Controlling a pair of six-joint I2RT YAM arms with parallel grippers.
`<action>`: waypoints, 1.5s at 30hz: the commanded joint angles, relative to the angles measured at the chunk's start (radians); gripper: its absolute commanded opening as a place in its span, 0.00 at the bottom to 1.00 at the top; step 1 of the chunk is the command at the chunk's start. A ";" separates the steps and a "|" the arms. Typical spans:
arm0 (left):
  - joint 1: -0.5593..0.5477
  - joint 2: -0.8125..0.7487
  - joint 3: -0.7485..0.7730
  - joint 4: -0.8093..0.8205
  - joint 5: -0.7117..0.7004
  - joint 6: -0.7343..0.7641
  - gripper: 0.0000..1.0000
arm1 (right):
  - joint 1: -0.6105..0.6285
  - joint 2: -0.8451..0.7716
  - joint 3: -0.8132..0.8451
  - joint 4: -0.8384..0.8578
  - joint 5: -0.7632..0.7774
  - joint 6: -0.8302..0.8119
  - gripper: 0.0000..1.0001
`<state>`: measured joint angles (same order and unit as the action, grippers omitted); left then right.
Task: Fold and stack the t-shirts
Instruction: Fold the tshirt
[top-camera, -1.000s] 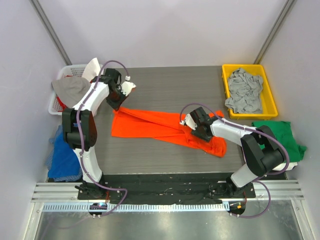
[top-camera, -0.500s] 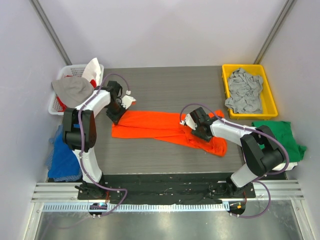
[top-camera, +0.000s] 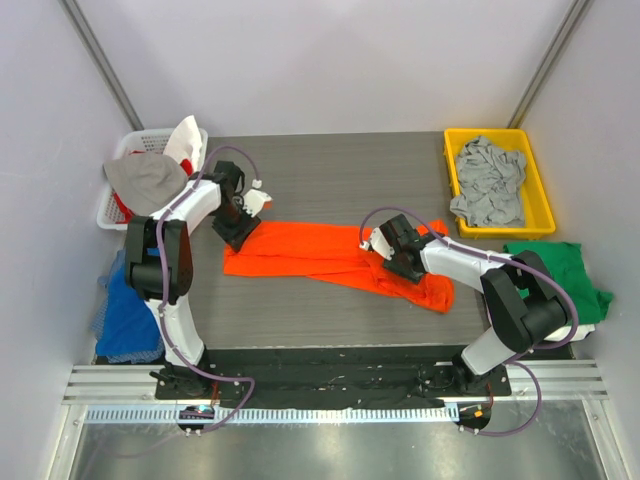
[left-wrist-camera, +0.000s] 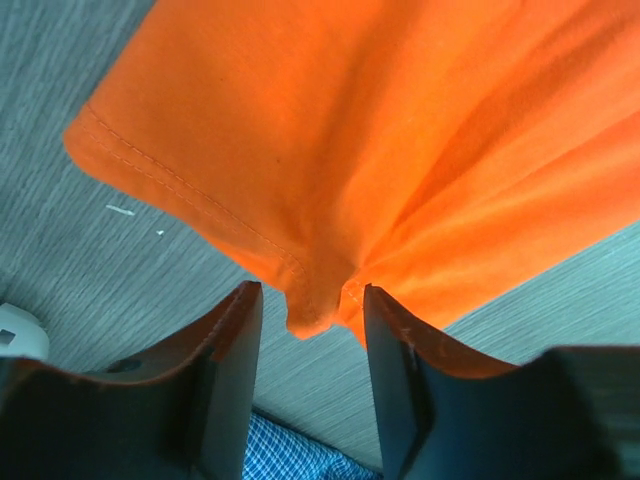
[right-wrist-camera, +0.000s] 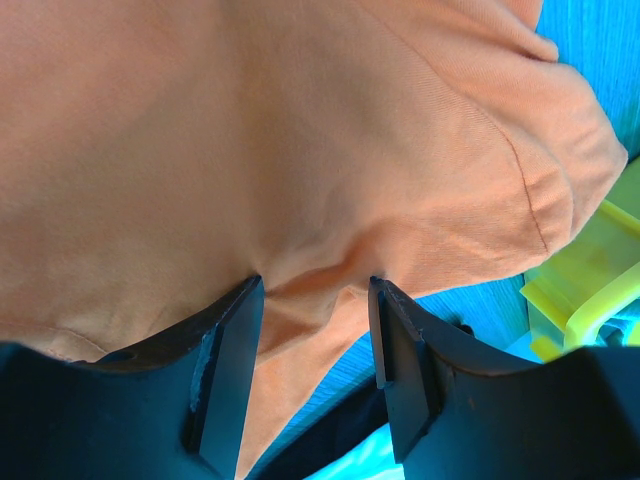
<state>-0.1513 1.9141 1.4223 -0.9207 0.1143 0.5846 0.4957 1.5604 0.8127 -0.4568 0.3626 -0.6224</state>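
Top view: within the last second the left gripper has come down toward 6 o'clock. This has laid the 9 o'clock end of the orange t-shirt on the table, while the right gripper is unmoved at the 3 o'clock end. Left wrist: jaws are opening around the shirt's edge just above the tabletop. Right wrist: jaws stand open over bunched cloth, and the shirt appears stretched out for folding.
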 joint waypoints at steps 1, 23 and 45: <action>-0.001 -0.059 0.000 0.040 0.010 -0.008 0.51 | -0.003 0.012 -0.037 -0.006 -0.008 0.004 0.55; -0.007 0.048 0.096 0.057 0.067 -0.060 0.45 | -0.003 0.027 0.016 0.063 0.038 0.013 0.58; -0.050 0.105 0.012 0.106 -0.047 -0.028 0.44 | -0.026 0.190 0.083 0.145 0.022 -0.017 0.60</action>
<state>-0.1932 2.0319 1.4868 -0.8364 0.1020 0.5331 0.4892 1.6619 0.8745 -0.3786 0.4717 -0.6559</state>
